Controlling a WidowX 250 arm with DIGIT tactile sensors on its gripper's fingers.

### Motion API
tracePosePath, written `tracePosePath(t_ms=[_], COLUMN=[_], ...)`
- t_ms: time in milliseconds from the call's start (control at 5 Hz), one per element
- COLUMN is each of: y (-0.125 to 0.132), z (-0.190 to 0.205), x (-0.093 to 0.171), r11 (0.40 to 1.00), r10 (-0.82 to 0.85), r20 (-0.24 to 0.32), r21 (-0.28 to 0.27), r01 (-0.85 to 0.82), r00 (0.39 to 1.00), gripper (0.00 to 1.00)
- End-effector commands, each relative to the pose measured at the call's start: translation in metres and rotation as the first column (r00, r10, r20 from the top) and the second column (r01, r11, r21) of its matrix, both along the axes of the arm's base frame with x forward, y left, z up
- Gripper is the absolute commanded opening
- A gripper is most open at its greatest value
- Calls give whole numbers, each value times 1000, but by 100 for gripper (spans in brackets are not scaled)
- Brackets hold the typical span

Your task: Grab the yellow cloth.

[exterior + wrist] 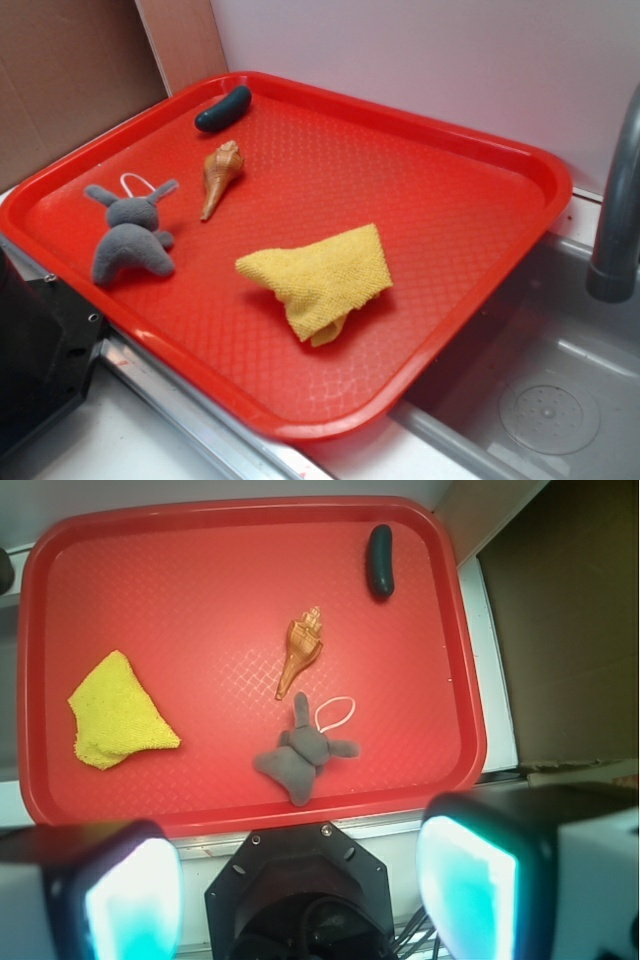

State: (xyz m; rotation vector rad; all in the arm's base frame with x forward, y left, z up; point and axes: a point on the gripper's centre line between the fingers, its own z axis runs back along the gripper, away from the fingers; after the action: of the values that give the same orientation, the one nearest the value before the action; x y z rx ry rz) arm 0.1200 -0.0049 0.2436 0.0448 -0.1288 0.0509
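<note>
Right now the small mustard-yellow terry cloth lies crumpled on the red plastic tray, towards its left side in the wrist view and well apart from the grey plush toy and tan spiral seashell. Its long axis runs roughly diagonally across the tray. The pincer hangs high above the tray's near edge, spread wide and holding nothing, so the cloth sits ahead and off to the left; reaching it likely needs a leftward shift, then a descent.
</note>
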Motion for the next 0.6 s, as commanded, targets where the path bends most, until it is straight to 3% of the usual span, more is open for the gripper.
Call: tracePosePath(t_ms=[0, 400], y=[0, -13], z=[0, -26], x=[0, 17], r11=[1000, 939], r10=[0, 343], r20=[0, -20], r21=[0, -35], r01=[0, -343], r00=[1000, 939], gripper=[100, 100])
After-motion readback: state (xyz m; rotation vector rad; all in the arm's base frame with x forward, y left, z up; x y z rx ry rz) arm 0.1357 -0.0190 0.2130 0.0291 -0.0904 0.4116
